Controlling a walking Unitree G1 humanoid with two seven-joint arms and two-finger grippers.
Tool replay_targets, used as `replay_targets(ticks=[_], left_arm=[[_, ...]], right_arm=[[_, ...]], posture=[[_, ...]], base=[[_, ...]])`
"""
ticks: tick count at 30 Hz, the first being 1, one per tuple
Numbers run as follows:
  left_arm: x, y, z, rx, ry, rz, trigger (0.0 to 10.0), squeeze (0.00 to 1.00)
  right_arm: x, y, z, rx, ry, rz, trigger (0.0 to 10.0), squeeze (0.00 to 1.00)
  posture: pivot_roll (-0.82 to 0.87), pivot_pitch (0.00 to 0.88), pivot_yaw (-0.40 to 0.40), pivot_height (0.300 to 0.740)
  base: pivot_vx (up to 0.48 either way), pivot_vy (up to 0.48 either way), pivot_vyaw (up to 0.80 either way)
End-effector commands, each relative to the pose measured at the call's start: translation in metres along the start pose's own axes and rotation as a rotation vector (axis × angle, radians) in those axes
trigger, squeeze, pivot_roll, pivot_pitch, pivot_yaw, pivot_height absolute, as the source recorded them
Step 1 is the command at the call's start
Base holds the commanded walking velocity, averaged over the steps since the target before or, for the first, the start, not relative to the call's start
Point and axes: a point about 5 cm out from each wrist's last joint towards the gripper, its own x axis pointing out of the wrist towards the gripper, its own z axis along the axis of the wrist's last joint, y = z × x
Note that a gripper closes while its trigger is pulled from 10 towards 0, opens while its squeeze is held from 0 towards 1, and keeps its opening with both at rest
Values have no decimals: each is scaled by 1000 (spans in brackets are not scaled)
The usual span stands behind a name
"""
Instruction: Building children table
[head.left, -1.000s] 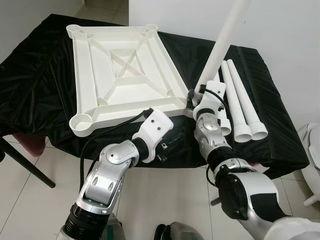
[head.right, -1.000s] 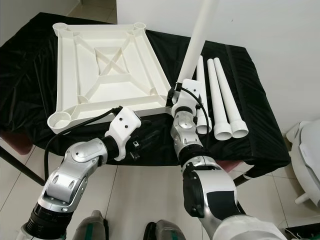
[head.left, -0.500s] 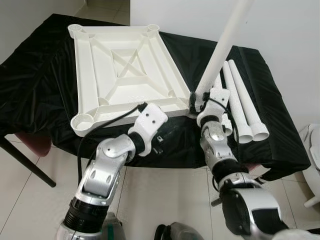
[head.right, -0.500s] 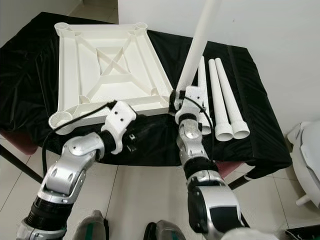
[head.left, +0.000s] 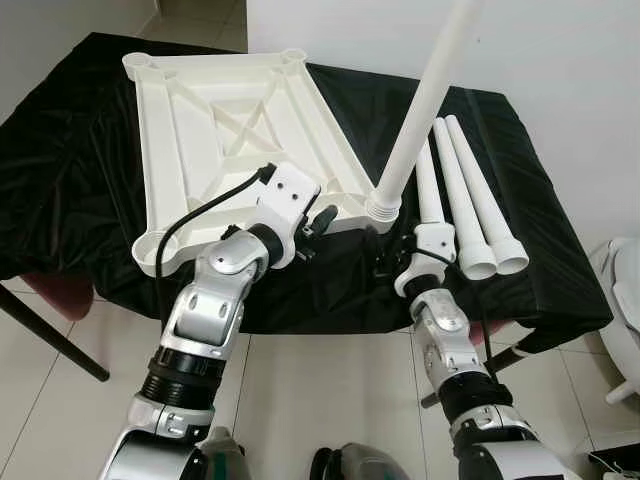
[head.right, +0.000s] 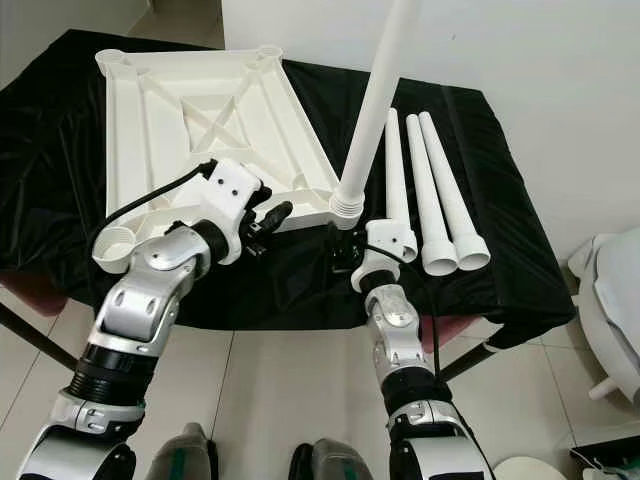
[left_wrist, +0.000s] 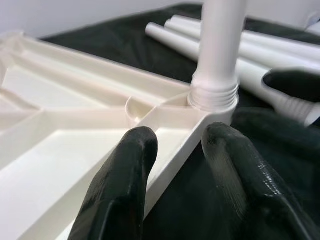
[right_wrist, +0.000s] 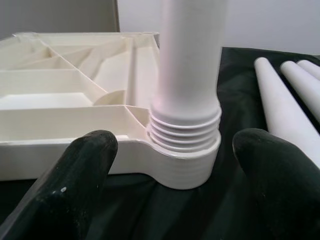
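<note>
Tabletop (head.left: 230, 110) upside down at upper left of the left eye frame, ribs up, on black cloth (head.left: 80, 150). At centre, one white leg (head.left: 422, 100) upright in the near corner socket (head.left: 383, 207), slanting off toward the top edge. Right of centre, three spare legs (head.left: 461, 200) flat, side by side. Left gripper (head.left: 322, 218) at the tabletop's near rim, just left of the socket. Right gripper (head.left: 382, 262) just below the socket.

Over to the right eye: same layout, plus pale floor tiles (head.right: 280, 400) along the bottom and white wall (head.right: 540, 60) at upper right.

Left wrist now: black fingers (left_wrist: 120, 185) parted, astride the rim, one inside and one outside, not visibly pinching it.

Right wrist: fingers (right_wrist: 80, 170) spread wide either side of the socket, gripping nothing. Several thread rings showing above the collar.

Reads as first leg fitted, possibly not fully wound in. Next up, probably: close on the leg base and twist it home, or reach right for a spare, rim steadied throughout.
</note>
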Motion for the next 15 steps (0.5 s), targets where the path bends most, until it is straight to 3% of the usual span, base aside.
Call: replay_targets(ticks=[1,6,9,15], left_arm=[[6,5,-6,22,50,43,10000,0],[9,7,-13,22,93,45,10000,0],[15,17,-27,48,180,67,10000,0],[17,23,-30,75,203,92,10000,0]], right_arm=[[-6,-3,-3,6,20,13,10000,0],[-8,-4,-2,2,21,17,10000,0],[-11,-1,4,25,2,55,10000,0],[-12,1,6,36,-1,78,10000,0]], posture=[[33,7,-61,740],[28,7,-57,740],[24,12,-48,740],[21,11,-46,740]], base=[[0,0,0],[0,0,0],[0,0,0],[0,0,0]])
